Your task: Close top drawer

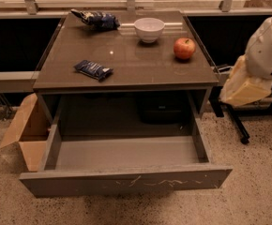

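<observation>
The top drawer (126,179) is pulled fully out from under the grey table (126,74). Its flat grey front panel has whitish scratches near the middle and right. The inside of the drawer (126,151) holds a black object at the back right. My white and cream arm (260,62) hangs at the right edge of the view, beside the table's right side and above the floor. My gripper is in view; its fingers are opening.
On the tabletop are a red apple (184,48), a white bowl (149,29) and two dark blue snack bags (93,70) (97,18). An open cardboard box (26,130) lies on the floor left of the drawer. Black chair legs (234,123) stand at the right.
</observation>
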Motion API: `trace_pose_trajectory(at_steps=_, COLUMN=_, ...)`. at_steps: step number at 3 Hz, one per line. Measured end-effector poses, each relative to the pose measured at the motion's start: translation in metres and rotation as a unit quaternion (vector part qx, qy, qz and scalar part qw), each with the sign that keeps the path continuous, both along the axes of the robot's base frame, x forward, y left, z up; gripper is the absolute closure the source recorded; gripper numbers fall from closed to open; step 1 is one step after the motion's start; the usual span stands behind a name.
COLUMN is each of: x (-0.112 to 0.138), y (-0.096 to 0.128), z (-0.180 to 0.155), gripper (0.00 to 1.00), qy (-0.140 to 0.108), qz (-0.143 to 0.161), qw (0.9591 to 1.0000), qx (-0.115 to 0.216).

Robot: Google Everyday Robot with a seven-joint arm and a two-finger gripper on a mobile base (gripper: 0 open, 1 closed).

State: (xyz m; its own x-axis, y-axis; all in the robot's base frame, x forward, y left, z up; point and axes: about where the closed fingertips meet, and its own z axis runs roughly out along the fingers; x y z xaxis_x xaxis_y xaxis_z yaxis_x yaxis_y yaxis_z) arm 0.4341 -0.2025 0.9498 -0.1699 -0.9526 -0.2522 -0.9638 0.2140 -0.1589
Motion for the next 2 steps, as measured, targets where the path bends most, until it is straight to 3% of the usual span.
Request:
trace_pose_trajectory(at_steps=1, x=-0.008, y=0.027, z=-0.042, gripper=0.13, qy=0.055, qz=0.052, qw=0.9962, qx=0.043)
trace_pose_trajectory(at_steps=2, x=-0.027, y=0.058, z=-0.091, gripper=0.00, qy=0.111, qz=0.090, qw=0.9870, qx=0.074)
